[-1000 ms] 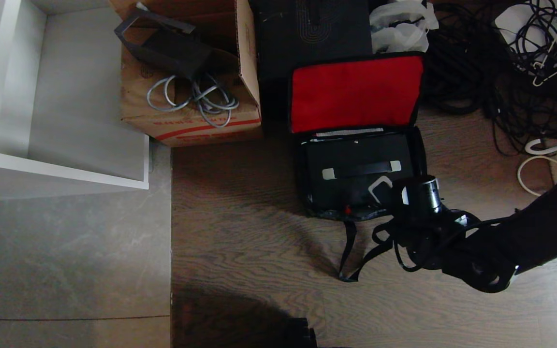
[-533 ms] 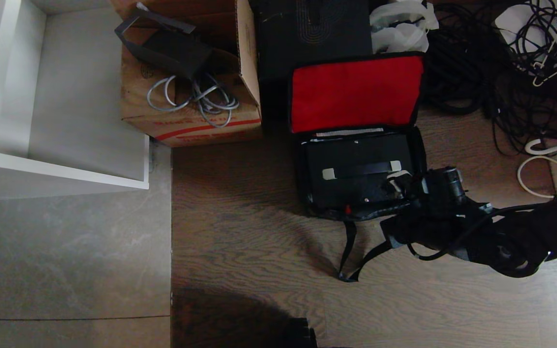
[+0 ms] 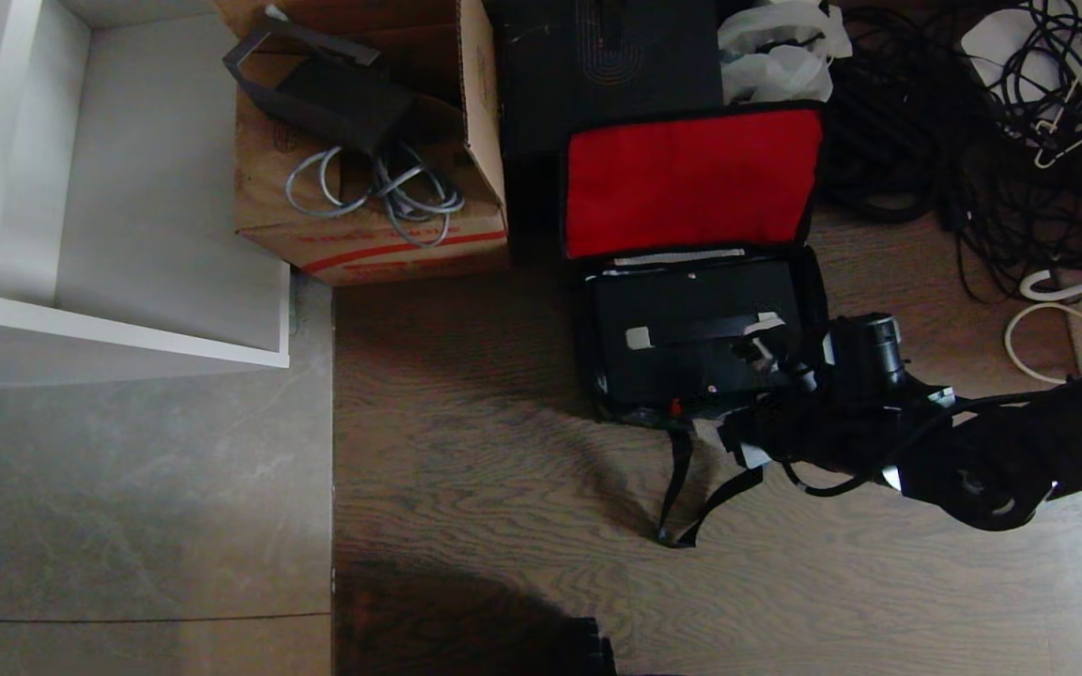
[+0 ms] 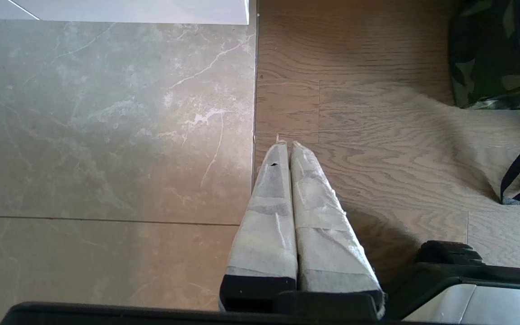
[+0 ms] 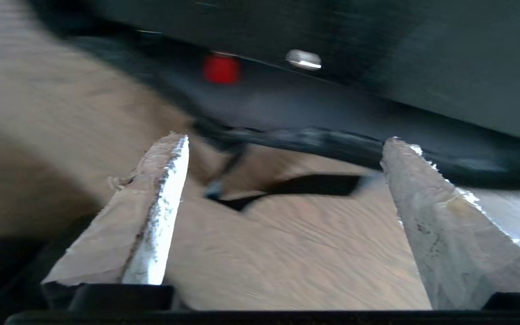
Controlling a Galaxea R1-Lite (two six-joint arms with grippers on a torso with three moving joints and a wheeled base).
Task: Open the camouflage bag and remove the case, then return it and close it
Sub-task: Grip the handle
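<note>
Right gripper: jaws spread wide with nothing between them, hanging low at the bag's near right corner, with bare floor showing through the gap.
Right gripper's fingers: taped and pale, pointing toward the bag's front edge, close to it; I can't tell if they touch.
Strap: black, spilling off the bag's front onto the floor, looping just under the open fingers.
Bag: camouflage, sitting on the wooden floor, its red-lined flap thrown back, so it's open.
Case: black, lying inside the bag, handle with silver ends on top, red knob at the bag's front edge.
Left gripper: fingers pressed together, empty, parked well off to the bag's left, over the seam between tile and wood.
Beyond the bag: a cardboard box with cables to its far left, and a tangle of black cables to its far right.
Stage, my read: the case looks seated, the flap is not yet closed.
Risk one: a finger could snag the loose strap and drag the soft bag along.
Risk two: reaching for the flap from this low corner, the arm could knock the case or push the bag toward the cables.
</note>
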